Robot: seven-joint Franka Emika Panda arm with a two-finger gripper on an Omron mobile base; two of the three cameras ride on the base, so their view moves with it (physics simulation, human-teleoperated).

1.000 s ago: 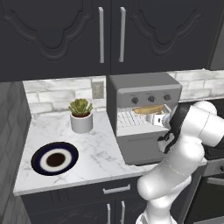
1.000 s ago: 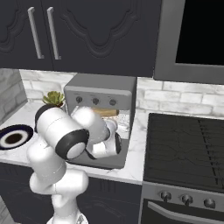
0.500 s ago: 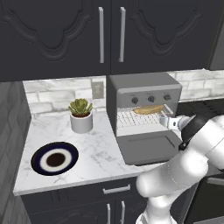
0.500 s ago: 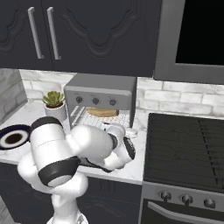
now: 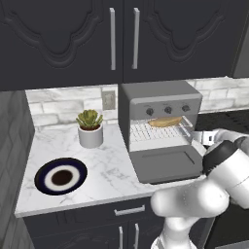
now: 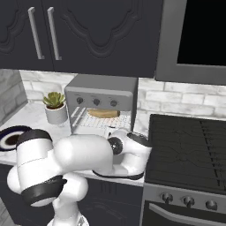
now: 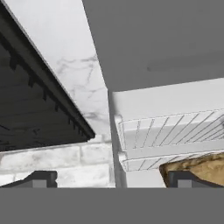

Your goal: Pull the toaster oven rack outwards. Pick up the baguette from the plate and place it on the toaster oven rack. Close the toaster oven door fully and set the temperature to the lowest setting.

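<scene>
Lying across the rack point(image 5: 160, 130), the baguette point(image 5: 166, 121) sits at about the 2 o'clock corner of the wire grid, inside the mouth of the toaster oven point(image 5: 160, 99), so the bread step looks finished and the plate point(image 5: 61, 176) is left bare on the worktop point(image 5: 107, 165) at roughly 8 o'clock from the oven. The door point(image 5: 166, 164) hangs fully down, flat over the worktop edge; it has to go up before the three knobs point(image 5: 168, 110) matter. In the hand view the fingers point(image 7: 108, 179) stand wide apart with nothing between them, their tips at 7 and 5 o'clock of that picture, looking along the oven's right side wall with the rack edge and a corner of the crust close by the right-hand tip. Compared with a second ago, the arm has swung off the oven front: then its wrist covered the opening at the rack, now it is folded low at 4 o'clock of the oven, beside the stove point(image 6: 190, 145), and the opening with the bread is in plain sight. Probably it is repositioning to get under the door.
</scene>
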